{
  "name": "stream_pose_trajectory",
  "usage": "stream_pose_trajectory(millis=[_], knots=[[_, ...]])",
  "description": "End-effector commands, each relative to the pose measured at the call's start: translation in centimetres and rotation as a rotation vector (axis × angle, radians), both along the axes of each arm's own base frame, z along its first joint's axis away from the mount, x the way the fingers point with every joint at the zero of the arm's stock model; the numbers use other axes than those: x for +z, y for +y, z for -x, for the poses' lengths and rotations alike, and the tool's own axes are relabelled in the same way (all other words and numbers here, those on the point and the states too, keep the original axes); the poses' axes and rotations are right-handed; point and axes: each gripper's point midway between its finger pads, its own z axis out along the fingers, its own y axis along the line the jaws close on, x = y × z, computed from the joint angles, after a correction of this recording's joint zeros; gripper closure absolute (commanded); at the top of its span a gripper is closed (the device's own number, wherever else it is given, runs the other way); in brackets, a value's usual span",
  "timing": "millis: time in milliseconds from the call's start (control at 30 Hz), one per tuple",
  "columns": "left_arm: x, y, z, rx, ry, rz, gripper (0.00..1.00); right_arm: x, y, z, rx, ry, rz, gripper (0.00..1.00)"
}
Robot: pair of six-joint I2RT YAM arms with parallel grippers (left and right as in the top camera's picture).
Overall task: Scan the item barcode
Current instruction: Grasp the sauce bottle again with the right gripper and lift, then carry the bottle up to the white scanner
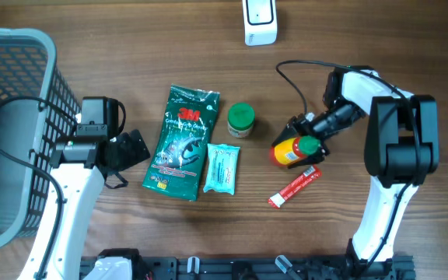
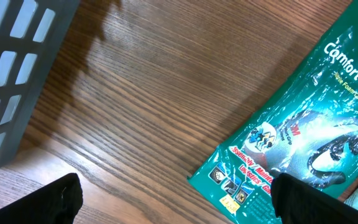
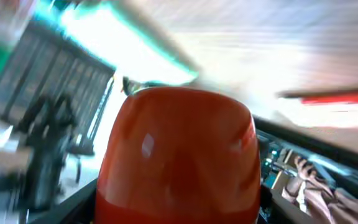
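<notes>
Bottle (image 1: 288,151): red-yellow, green-capped overhead, blurred red from the wrist; right gripper (image 1: 306,143) straddles it, grip unclear; left gripper (image 1: 134,148) spread wide.

Red "3M" logo at top of green packet (image 1: 180,144) (image 2: 303,130); under it, white "Comfort Gri", cut by frame edge. Blue pack (image 1: 222,168) beside the packet and red sachet (image 1: 295,187): print too small to read.

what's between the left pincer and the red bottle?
Overhead view: from the left pincer, the green 3M pack, then the pale blue packet, before the red bottle. The green-lidded jar sits just off that line.
</notes>
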Motion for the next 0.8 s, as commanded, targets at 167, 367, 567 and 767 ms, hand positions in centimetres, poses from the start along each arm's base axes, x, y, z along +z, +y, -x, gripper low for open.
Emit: stream_pose_trajectory(millis=[167,367,567,767], knots=[[0.0,0.1,0.2,-0.014,0.000,0.000,0.00,5.3,6.2,-1.1,-0.089,-0.136,-0.308,0.33],[0.0,0.1,0.2,-0.014,0.000,0.000,0.00,5.8,8.0,-0.4,-0.069,-0.115,-0.332,0.37],[0.0,0.1,0.2,-0.014,0.000,0.000,0.00,6.3,5.8,-0.2,0.001,-0.242,-0.273,0.36],[0.0,0.1,0.2,-0.014,0.000,0.000,0.00,5.0,-1.8,-5.0,-0.166,-0.328,0.151,0.41]])
